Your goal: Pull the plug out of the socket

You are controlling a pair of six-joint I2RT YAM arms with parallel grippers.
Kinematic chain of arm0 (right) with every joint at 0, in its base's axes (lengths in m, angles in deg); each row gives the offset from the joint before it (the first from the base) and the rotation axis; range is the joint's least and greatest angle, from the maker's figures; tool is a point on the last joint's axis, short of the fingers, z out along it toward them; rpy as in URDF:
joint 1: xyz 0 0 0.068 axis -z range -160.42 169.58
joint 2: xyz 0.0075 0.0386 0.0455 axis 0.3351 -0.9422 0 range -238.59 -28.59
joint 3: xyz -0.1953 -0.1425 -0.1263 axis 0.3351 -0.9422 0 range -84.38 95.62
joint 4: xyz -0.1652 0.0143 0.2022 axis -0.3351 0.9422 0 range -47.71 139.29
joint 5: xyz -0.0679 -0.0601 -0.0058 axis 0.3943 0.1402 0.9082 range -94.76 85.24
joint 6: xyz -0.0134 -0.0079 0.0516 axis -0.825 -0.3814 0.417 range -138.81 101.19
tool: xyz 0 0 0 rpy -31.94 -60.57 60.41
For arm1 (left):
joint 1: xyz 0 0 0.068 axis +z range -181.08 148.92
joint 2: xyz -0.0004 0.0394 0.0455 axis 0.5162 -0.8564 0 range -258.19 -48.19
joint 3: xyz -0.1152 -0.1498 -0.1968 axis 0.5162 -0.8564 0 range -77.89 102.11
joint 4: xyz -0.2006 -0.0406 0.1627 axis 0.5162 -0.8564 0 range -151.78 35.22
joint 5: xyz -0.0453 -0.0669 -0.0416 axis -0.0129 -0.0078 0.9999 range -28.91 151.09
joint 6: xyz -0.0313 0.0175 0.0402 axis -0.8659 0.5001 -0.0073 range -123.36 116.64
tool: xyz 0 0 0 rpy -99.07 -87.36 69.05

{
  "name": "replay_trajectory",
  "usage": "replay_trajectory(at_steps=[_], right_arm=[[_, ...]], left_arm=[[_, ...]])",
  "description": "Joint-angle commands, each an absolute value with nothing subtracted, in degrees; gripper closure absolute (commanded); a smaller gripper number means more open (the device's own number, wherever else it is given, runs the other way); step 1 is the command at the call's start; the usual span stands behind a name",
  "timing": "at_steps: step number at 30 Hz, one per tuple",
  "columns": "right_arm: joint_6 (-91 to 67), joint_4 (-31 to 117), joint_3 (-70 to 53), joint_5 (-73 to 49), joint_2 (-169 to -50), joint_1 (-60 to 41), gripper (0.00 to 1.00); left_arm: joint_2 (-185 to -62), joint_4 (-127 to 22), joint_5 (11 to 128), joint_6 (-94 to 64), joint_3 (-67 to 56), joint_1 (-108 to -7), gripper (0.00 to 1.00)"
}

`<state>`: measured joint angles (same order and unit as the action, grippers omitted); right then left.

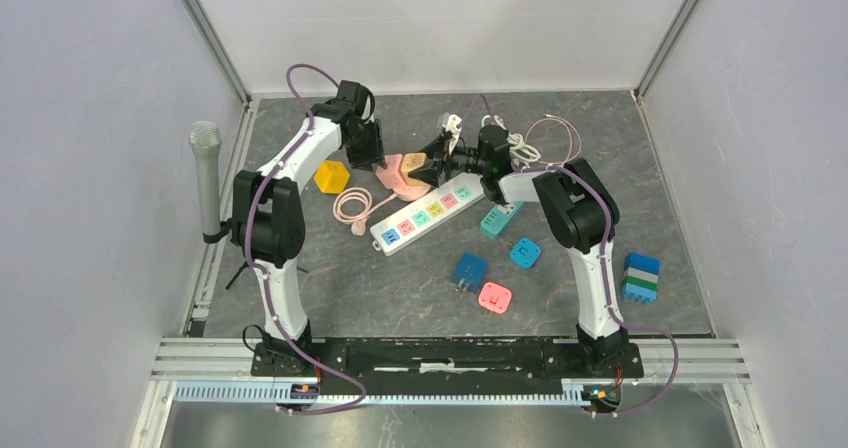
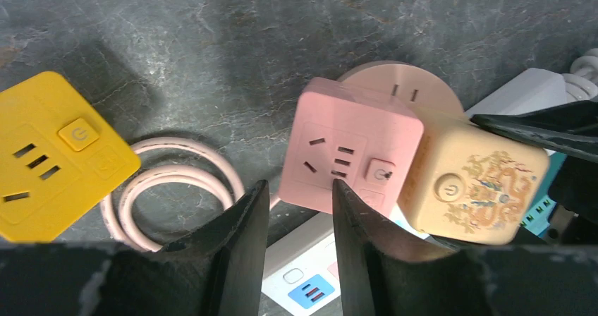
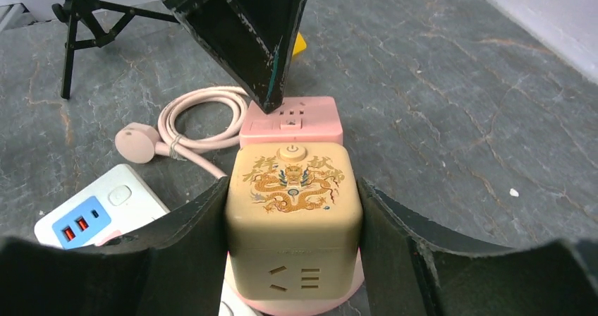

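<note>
A beige cube plug (image 3: 293, 203) with a gold dragon print sits plugged into a round pink socket (image 3: 296, 303), beside a pink cube plug (image 3: 290, 122) on the same base. My right gripper (image 3: 293, 224) is shut on the beige cube, one finger flat against each side; it also shows in the top view (image 1: 440, 165). My left gripper (image 2: 300, 189) is open with a narrow gap, its tips at the pink cube's (image 2: 352, 147) near edge and nothing between them. In the top view the left gripper (image 1: 383, 163) stands over the socket's left side.
The socket's pink cable (image 1: 352, 206) coils to the left. A white power strip (image 1: 425, 213) lies just in front. A yellow cube (image 1: 332, 176), a teal adapter (image 1: 500, 218), blue cubes (image 1: 470, 270) and a pink one (image 1: 495, 296), a block stack (image 1: 640, 278) and a microphone (image 1: 206, 178) lie around.
</note>
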<state>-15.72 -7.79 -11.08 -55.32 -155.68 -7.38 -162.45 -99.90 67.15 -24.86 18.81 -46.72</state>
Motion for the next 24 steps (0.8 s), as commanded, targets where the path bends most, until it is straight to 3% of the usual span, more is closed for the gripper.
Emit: replay_trajectory(at_steps=[1,4,10,11,14,16,18,24], right_arm=[[-15.67,-14.62,-11.64,-59.5,-152.15,-8.42,1.0],[-27.07,-2.17,-11.58,-56.94,-150.62,-8.76,1.0],[-31.0,2.9,-13.8,-55.07,-150.35,-8.72,1.0],[-31.79,4.45,-13.8,-54.84,-150.29,-8.72,0.98],[-36.32,11.5,-12.91,-54.5,-150.3,-8.74,0.65],[-38.47,15.37,-11.61,-53.82,-150.48,-8.61,0.53],[-39.34,17.81,-9.96,-53.49,-150.85,-8.55,0.48],[-38.81,16.36,-8.97,-51.33,-151.15,-8.55,0.48]], left_arm=[[-165.6,-102.42,65.39,-24.45,15.88,-47.85,0.53],[-165.61,-102.47,66.31,-24.62,16.15,-47.86,0.46],[-165.22,-102.33,68.72,-25.4,18.62,-47.87,0.34],[-165.1,-102.33,68.71,-25.42,19.33,-47.87,0.33],[-164.33,-101.87,68.85,-25.52,20.78,-47.87,0.28],[-163.65,-100.44,70.09,-25.62,20.83,-47.87,0.26],[-163.36,-99.01,72.05,-25.93,20.47,-47.87,0.25],[-164.75,-97.82,75.23,-26.7,19.16,-48.12,0.25]])
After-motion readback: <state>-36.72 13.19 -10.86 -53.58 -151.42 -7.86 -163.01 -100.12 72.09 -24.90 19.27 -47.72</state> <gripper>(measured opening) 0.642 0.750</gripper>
